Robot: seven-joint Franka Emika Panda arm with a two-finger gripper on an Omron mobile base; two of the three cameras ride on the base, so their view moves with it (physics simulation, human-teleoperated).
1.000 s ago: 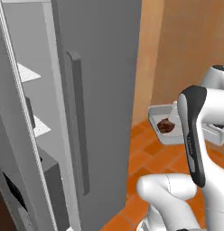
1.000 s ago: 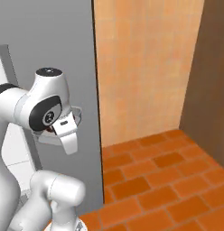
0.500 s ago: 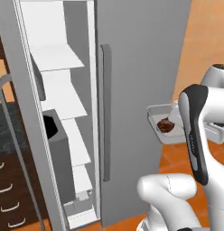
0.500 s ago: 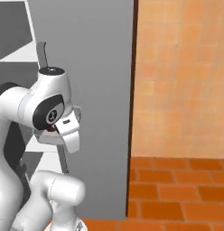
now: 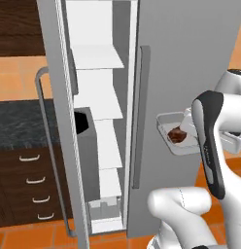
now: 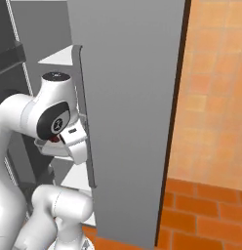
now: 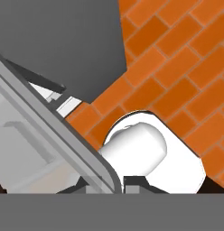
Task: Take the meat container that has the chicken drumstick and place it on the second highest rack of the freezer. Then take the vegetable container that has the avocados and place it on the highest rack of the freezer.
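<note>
Drumstick (image 5: 177, 134) in tray (image 5: 163, 119), seemingly right of freezer (image 5: 100, 121)

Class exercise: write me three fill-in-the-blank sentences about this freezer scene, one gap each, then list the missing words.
1. The meat container holds a reddish-brown chicken ____.
2. The freezer door stands ____.
3. The gripper is ____ on the meat container's rim.

Missing words: drumstick; open; shut

Meat container (image 5: 177, 137) partly behind the arm, tool fingertips hidden.
</note>
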